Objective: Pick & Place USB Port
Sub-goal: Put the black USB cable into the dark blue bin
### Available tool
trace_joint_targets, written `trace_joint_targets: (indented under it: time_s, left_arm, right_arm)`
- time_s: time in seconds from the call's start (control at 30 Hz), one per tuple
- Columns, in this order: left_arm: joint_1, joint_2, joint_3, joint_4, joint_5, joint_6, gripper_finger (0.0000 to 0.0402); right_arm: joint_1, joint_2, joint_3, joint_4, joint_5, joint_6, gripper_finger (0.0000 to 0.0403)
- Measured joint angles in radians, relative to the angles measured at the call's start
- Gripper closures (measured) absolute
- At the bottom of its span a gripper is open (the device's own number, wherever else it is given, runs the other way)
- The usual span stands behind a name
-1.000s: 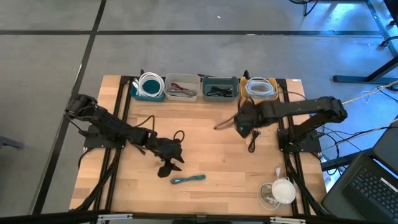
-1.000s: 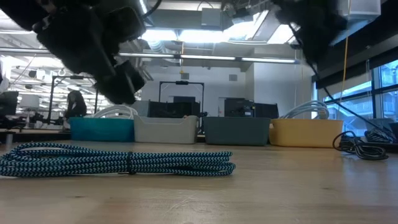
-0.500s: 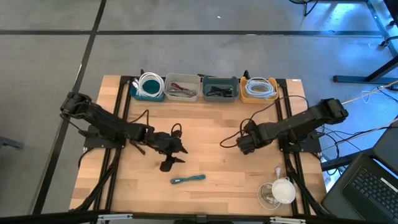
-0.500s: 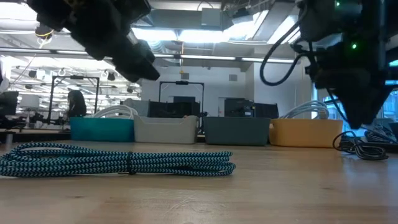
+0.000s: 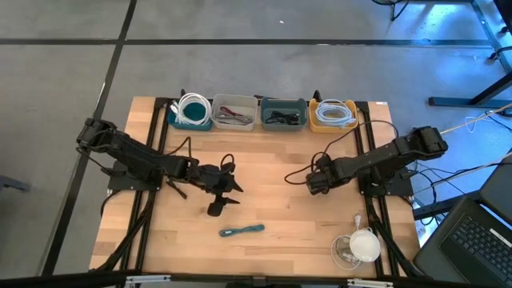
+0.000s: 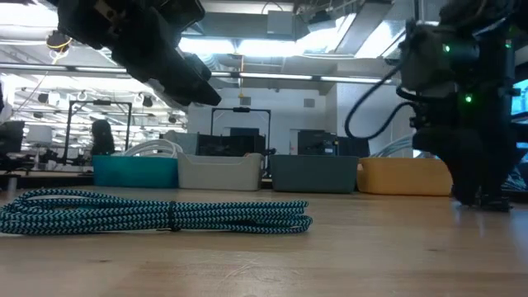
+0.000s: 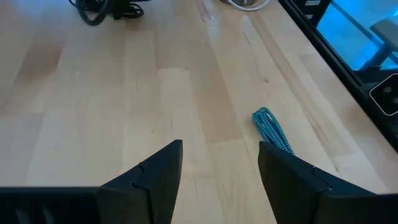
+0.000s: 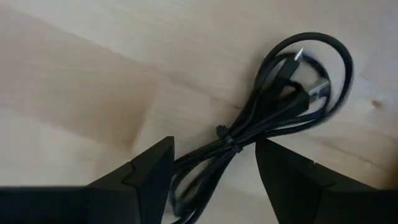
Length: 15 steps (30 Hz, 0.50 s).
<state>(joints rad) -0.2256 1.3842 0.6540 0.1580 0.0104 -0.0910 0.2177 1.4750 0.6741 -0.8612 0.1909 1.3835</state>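
The wooden bench (image 5: 264, 200) carries both dark arms, a row of four bins along its far edge, and loose cables.

The left arm reaches in from the left side, and its tool (image 5: 228, 186) hangs above the middle of the bench. Its fingers (image 7: 158, 180) stand apart with nothing between them. The right arm comes in from the right side; its tool (image 5: 312, 184) sits low over a black cable (image 8: 273, 118). Those fingers (image 8: 149, 177) are also spread, one on each side of the cable's bundled end, not closed on it.

In the row, the teal bin (image 5: 192, 112) and the yellow bin (image 5: 334, 114) each hold a coiled white cable; the white bin (image 5: 234, 112) and the dark bin (image 5: 282, 113) hold darker cables.

A teal braided cable (image 5: 242, 230) lies folded on the bench near the front, just ahead of the left tool and well apart from the black one.

A white cup (image 5: 364, 244) stands by the front right corner.
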Motion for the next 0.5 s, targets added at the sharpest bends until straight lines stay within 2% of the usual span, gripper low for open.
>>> trace_joint_targets:
  time_s: [0.2,0.3,0.4,0.5]
  left_arm:
    - [0.0,0.0,0.0,0.003,0.0,-0.002,0.0201]
    - [0.0,0.0,0.0,0.003,0.0,-0.008,0.0201]
    - [0.0,0.0,0.0,0.003,0.0,-0.023,0.0201]
    - [0.0,0.0,0.0,0.003,-0.015,-0.026,0.0201]
  right_arm:
    - [-0.01,-0.005,-0.043,0.026,0.014,0.027,0.0175]
    - [-0.009,-0.006,-0.049,0.041,0.023,0.022,0.0197]
    - [-0.009,-0.004,-0.046,0.058,0.025,-0.026,0.0254]
    - [-0.009,0.0,-0.036,0.086,0.026,-0.103,0.0347]
